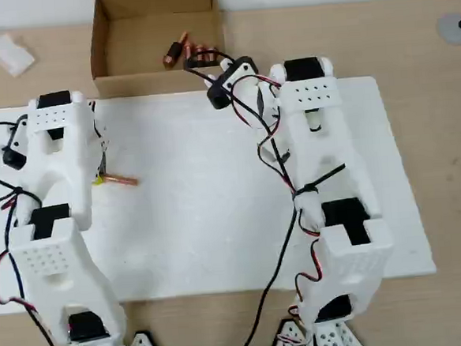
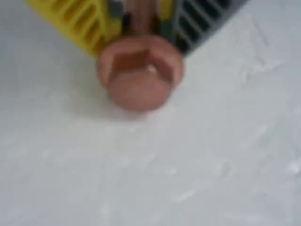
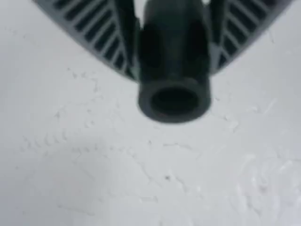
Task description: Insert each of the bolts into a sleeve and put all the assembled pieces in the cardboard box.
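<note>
My left gripper point(image 2: 141, 19) is shut on a copper bolt point(image 2: 139, 75), whose hexagonal head faces the left wrist camera just above the white foam board point(image 2: 188, 179). In the high view this bolt point(image 1: 124, 180) sticks out toward the board's middle from the left gripper point(image 1: 102, 176). My right gripper point(image 3: 174, 28) is shut on a dark sleeve point(image 3: 174, 70), open end toward the right wrist camera, low over the board point(image 3: 141, 188). The cardboard box point(image 1: 101, 47) stands at the back, with several assembled pieces point(image 1: 182, 51) inside.
The white foam board point(image 1: 202, 222) covers the middle of the wooden table. A white plastic item point(image 1: 4, 50) lies at the back left and a grey disc point(image 1: 454, 27) at the back right. Loose cables point(image 1: 273, 154) hang beside the right arm.
</note>
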